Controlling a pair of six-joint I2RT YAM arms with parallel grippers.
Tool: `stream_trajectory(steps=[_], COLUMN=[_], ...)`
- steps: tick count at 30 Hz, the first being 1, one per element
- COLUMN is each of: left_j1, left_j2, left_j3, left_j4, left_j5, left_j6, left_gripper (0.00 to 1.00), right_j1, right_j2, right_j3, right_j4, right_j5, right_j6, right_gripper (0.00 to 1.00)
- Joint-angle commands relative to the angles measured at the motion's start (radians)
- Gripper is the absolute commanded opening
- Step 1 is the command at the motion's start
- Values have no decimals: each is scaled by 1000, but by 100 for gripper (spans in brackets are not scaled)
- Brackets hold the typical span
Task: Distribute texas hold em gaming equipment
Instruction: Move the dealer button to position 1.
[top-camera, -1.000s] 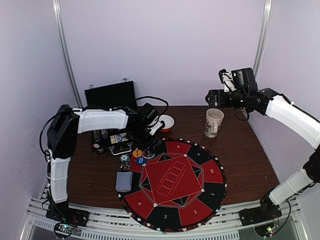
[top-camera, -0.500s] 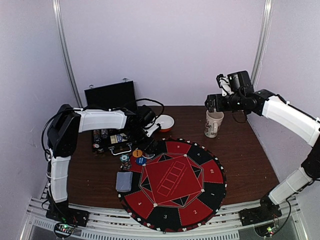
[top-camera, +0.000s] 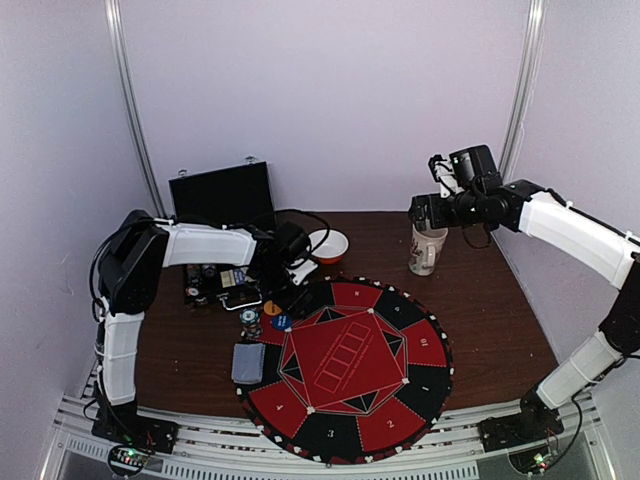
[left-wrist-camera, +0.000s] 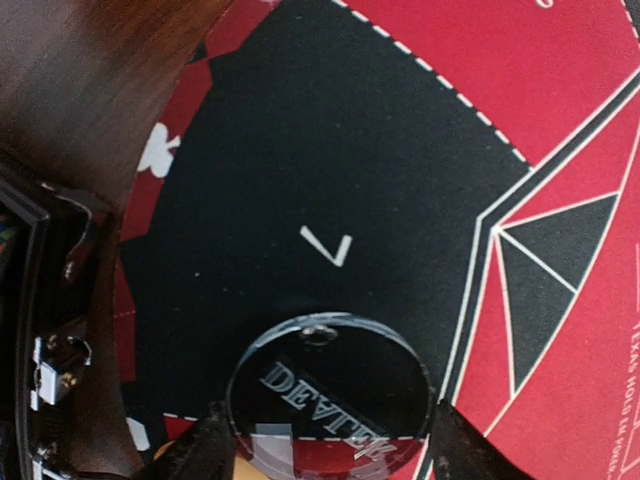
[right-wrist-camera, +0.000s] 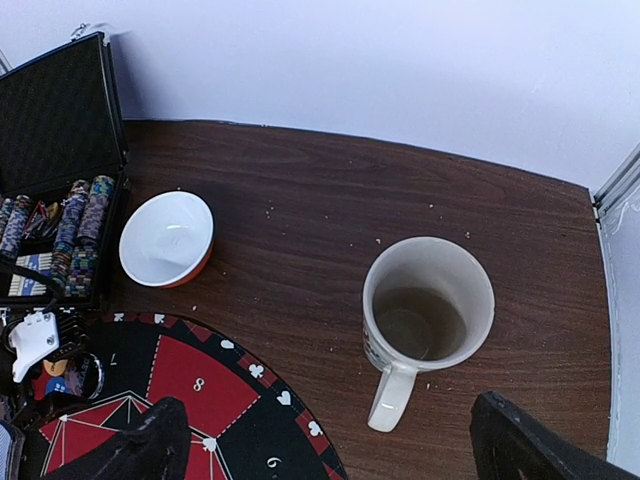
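The left arm's (top-camera: 200, 242) jaws are clenched on a clear lettered disc (left-wrist-camera: 330, 395), which is held over the black field numbered 7 at the far left of the round mat (top-camera: 345, 365); whether the disc touches the mat cannot be told. The right arm's (top-camera: 570, 225) jaws are released and spread wide above a mug (right-wrist-camera: 428, 310) that is set on the counter (right-wrist-camera: 300, 220) just beyond the mat's far right edge. An orange disc (top-camera: 273, 307) and a blue disc (top-camera: 282, 321) are seen at the mat's left edge, with a grey-blue-backed card (top-camera: 248, 362) just beside that edge.
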Motion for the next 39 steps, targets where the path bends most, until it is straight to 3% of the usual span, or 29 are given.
stream_trajectory(steps=[1, 7, 16, 21, 28, 33, 39], left_j1=[-27, -61, -210, -308, -426, -461, -510], left_j2=[21, 31, 63, 98, 216, 314, 403], left_j3=[-22, -8, 41, 109, 302, 480, 642], left_j4=[23, 52, 87, 88, 66, 40, 54], left_j5=[18, 67, 161, 211, 218, 294, 276], left_j6=[31, 64, 179, 290, 472, 524, 542], left_gripper=[64, 50, 45, 45, 41, 40, 38], right_j1=[-2, -1, -2, -2, -28, -68, -89], right_j2=[9, 2, -18, -25, -92, -160, -187], right_j3=[1, 0, -3, -6, -21, -53, -69], right_j4=[-17, -34, -59, -167, -294, -305, -331], right_j5=[5, 12, 10, -5, 8, -3, 9], right_j6=[-4, -9, -2, 25, 65, 87, 89], right_gripper=[100, 100, 100, 100, 100, 100, 100])
